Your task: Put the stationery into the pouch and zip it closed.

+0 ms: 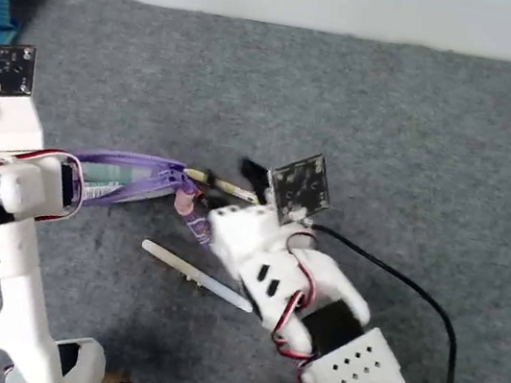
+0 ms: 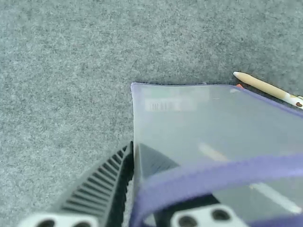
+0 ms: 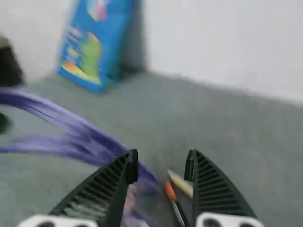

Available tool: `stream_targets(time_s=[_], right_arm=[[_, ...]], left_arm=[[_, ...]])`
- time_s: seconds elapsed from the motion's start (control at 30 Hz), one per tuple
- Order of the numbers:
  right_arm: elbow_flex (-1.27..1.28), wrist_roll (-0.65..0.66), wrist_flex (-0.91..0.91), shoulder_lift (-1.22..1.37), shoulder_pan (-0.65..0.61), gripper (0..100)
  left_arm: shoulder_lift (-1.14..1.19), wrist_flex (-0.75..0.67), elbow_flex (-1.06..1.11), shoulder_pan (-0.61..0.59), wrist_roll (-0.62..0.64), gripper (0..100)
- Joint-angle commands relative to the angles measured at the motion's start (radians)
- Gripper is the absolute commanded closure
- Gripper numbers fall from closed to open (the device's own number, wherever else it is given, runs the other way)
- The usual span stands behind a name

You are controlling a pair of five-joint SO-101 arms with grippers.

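Left gripper (image 1: pixel 75 184) clamps pouch (image 1: pixel 131 178); right gripper (image 3: pixel 161 165) parted over pencil (image 3: pixel 178 182).

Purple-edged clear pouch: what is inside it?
Through the purple-edged clear pouch I see a pale label and a thin white stick; whether the stick lies inside or underneath is unclear.

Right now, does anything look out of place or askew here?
Yes. A white pen lies loose on the carpet, apart from the purple pouch, which the left gripper clamps at one end. A beige pencil lies just beyond its other end.
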Motion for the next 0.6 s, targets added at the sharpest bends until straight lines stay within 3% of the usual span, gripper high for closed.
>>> stream_targets(time_s=[0.0, 0.23, 0.57], right_arm=[[-0.009, 0.005, 0.199, -0.018, 0.054, 84.4], [-0.009, 0.071, 0.369, 0.143, -0.019, 84.2], [-0.015, 0.069, 0.268, 0.473, -0.196, 84.3]], left_arm=[[-0.005, 0.002, -0.002, -0.002, -0.003, 99], [-0.005, 0.002, -0.015, -0.008, -0.003, 99], [-0.005, 0.009, -0.073, -0.100, -0.006, 99]])
